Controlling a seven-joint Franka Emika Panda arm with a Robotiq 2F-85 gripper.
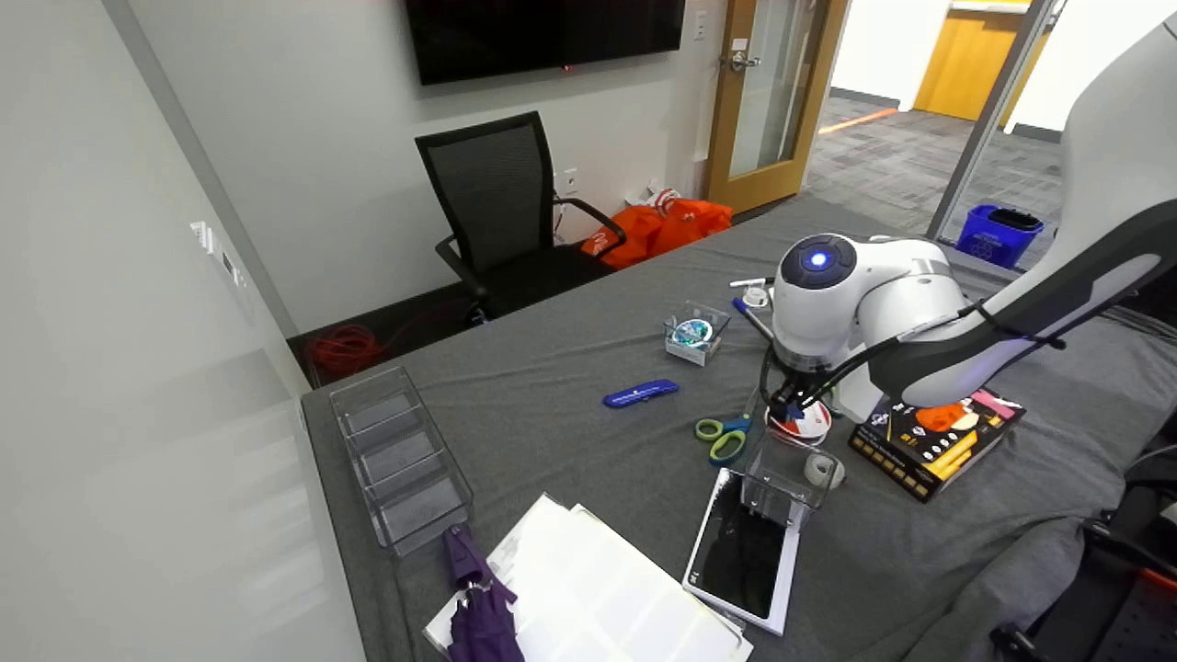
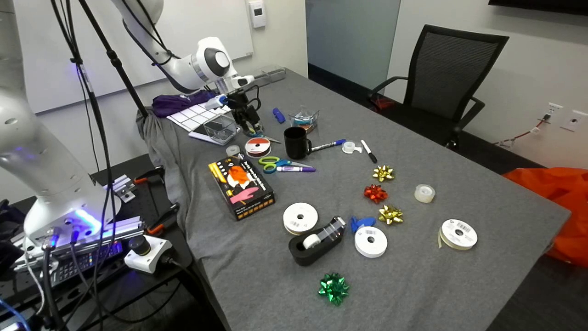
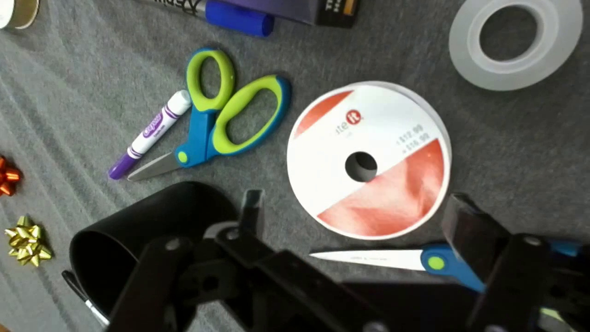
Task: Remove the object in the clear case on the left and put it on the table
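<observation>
Pincer [image 3: 356, 205]: spread wide, nothing held
Red-and-white spool [image 2: 257, 147]: in an exterior view, flat on the surface [image 2: 413, 285], lower than the pincer and nearer, right of a clear case [image 2: 226, 137]
Long axis: none, round

Across the desk [image 2: 413, 294] I record: scissors [image 3: 203, 131], two pairs; markers [image 3: 150, 134], four; ribbon spools [image 3: 387, 152], four; clear plastic containers [image 1: 402, 462], three; tape rolls [image 2: 424, 194], three, plus one in the black tape dispenser [image 2: 322, 249], itself a single unit. Gold bows [image 2: 383, 173], two; red bow [image 2: 375, 193], one; green bow [image 2: 334, 288], one. Black mug [image 2: 296, 143], printed box [image 2: 241, 186] and purple umbrella [image 1: 480, 611], one each (I withhold one blue item [image 2: 362, 224], unidentifiable on my feed).
</observation>
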